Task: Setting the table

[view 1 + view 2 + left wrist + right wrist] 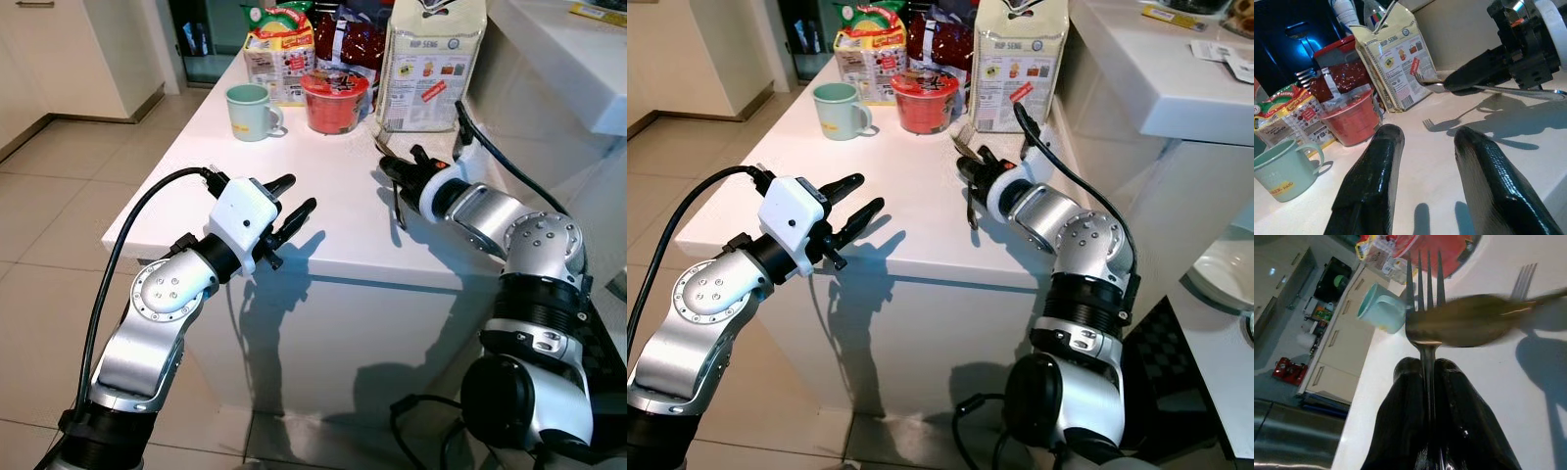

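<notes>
Starting at the left, our left tool [294,208] hovers at the near left edge of the white table [343,230], its two black fingers [1371,186] spread apart with nothing between them. Beyond it, toward the far left of the table, stands a mint-green mug [251,111], and behind that a yellow food packet [279,54]. Moving right along the far side we come to a red instant-noodle cup [335,100] with a dark red snack bag [348,41] behind it, then a tall pale paper bag [431,64]. To the right, our right tool [392,176] reaches in over the table, its fingers clamped on the handle of a metal fork [1425,328], tines pointing toward the far groceries. The fork hangs above the tabletop, near the paper bag, casting its shadow on the surface; a second utensil, a spoon, lies blurred across it in the right wrist view. As we judge it, the table-setting is at an early stage: no plate or place setting is laid on the near part of the table, the fork and spoon are in hand but not yet set down, and the rest of the cutlery and dishes remain to be brought.
</notes>
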{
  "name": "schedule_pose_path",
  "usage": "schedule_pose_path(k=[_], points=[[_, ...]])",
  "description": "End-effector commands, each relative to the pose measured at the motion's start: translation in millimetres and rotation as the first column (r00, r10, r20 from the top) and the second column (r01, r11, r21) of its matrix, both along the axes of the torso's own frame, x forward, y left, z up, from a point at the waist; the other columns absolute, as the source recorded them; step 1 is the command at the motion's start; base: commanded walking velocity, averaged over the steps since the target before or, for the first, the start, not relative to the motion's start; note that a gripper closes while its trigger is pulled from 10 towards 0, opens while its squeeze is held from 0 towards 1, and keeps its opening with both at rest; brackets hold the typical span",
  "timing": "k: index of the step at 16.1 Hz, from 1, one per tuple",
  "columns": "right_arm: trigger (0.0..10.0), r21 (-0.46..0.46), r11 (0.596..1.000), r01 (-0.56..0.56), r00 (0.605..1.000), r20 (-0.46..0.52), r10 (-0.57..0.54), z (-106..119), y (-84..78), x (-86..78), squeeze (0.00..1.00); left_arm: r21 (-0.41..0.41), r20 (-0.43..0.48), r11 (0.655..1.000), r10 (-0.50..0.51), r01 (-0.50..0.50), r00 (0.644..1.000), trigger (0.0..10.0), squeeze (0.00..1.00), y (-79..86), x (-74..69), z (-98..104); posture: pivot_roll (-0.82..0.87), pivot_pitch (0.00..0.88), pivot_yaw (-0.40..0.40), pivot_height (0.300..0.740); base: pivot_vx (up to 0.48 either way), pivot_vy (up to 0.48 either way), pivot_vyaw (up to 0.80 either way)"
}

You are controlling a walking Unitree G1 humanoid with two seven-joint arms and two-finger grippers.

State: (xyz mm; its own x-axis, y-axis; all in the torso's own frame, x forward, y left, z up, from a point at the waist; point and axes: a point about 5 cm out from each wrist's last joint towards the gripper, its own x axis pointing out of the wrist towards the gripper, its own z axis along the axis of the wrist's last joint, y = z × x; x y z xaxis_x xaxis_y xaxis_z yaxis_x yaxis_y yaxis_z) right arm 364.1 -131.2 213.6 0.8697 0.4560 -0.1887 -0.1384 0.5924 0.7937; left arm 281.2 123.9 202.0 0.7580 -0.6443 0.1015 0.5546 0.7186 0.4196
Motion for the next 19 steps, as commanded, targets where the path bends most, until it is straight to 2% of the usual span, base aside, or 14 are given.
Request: schedule_pose_path(k=[1,4,6,7,8,9,10,11,12,13,14,15,18,19], points=[[0.0,0.035,0.999,-0.02,0.999,0.043,0.019,16.7,6.4,2.5,0.0,0.012,0.006,1.0,-0.005,0.005,1.0,10.0,0.0,0.1,2.2,0.4,0.0,0.0,0.014,0.74,0.0,0.0,0.0],[0.0,0.1,0.994,-0.044,0.997,0.069,0.037,29.2,13.5,8.7,0.0,0.015,0.013,1.0,-0.004,0.004,1.0,10.0,0.0,0.3,3.3,1.7,0.01,0.0,0.012,0.74,0.0,0.0,0.0],[0.0,0.092,0.994,-0.053,0.996,0.08,0.046,33.0,16.6,11.4,0.0,0.016,0.017,1.0,-0.001,0.0,1.0,10.0,0.0,1.1,3.8,2.4,0.01,0.0,0.008,0.74,0.0,0.0,0.0],[0.0,0.043,0.998,-0.038,0.994,0.099,0.034,35.2,16.8,12.0,0.0,0.018,0.018,1.0,0.009,-0.009,1.0,10.0,0.0,2.4,3.7,2.3,0.01,0.0,0.008,0.74,0.0,0.0,0.0],[1.5,-0.024,1.0,0.002,0.988,0.152,0.002,38.7,15.6,12.7,0.0,0.016,0.018,0.999,0.03,-0.03,0.999,10.0,0.0,4.5,4.2,2.0,0.02,0.0,0.006,0.74,0.0,0.0,0.0],[10.0,-0.2,0.972,0.12,0.954,0.294,-0.057,45.2,9.9,10.4,0.0,-0.006,0.03,0.994,0.108,-0.108,0.994,10.0,0.0,9.7,8.7,3.1,0.02,0.0,0.006,0.74,0.0,0.0,0.0],[10.0,-0.465,0.828,0.314,0.868,0.495,-0.051,52.3,2.1,-0.8,0.0,-0.1,-0.042,0.951,0.288,-0.291,0.957,10.0,0.0,20.2,17.6,1.5,0.01,0.0,0.005,0.74,0.0,0.0,0.0],[10.0,-0.51,0.789,0.342,0.851,0.524,-0.03,51.5,0.5,-6.8,0.0,-0.138,-0.071,0.934,0.323,-0.33,0.944,10.0,0.0,21.5,17.9,0.6,0.01,0.0,0.005,0.74,0.0,0.0,0.0],[10.0,-0.504,0.787,0.357,0.824,0.567,-0.012,50.0,-3.6,-24.3,0.0,-0.184,-0.094,0.918,0.338,-0.35,0.936,10.0,0.0,18.8,13.2,-0.7,0.01,0.0,0.007,0.74,0.0,0.0,0.0],[10.0,-0.468,0.813,0.345,0.815,0.579,-0.013,49.5,-5.3,-35.2,0.0,-0.181,-0.091,0.919,0.34,-0.351,0.936,10.0,0.0,16.4,9.8,-2.2,0.01,0.0,0.011,0.74,0.0,0.0,0.0],[10.0,-0.429,0.835,0.345,0.797,0.603,-0.02,44.0,-11.8,-60.4,0.0,-0.149,-0.082,0.93,0.326,-0.335,0.942,10.0,0.0,10.2,3.6,-5.8,-0.01,0.0,0.03,0.74,0.0,0.0,0.0],[10.0,-0.431,0.829,0.356,0.787,0.617,-0.017,33.5,-17.0,-77.2,0.0,-0.149,-0.085,0.934,0.316,-0.325,0.945,10.0,0.0,5.9,1.5,-5.7,-0.01,0.0,0.035,0.74,0.0,0.0,0.0],[10.0,-0.448,0.82,0.356,0.815,0.578,-0.038,8.9,-19.3,-101.9,0.0,-0.153,-0.082,0.931,0.322,-0.331,0.943,10.0,0.0,1.4,0.7,0.4,-0.04,0.0,0.048,0.74,-0.22,0.0,0.0],[10.0,-0.456,0.818,0.351,0.821,0.57,-0.035,6.6,-18.9,-104.2,0.0,-0.155,-0.082,0.931,0.323,-0.332,0.943,10.0,0.0,1.1,0.8,1.1,-0.04,0.0,0.048,0.74,-0.33,0.0,0.0]])
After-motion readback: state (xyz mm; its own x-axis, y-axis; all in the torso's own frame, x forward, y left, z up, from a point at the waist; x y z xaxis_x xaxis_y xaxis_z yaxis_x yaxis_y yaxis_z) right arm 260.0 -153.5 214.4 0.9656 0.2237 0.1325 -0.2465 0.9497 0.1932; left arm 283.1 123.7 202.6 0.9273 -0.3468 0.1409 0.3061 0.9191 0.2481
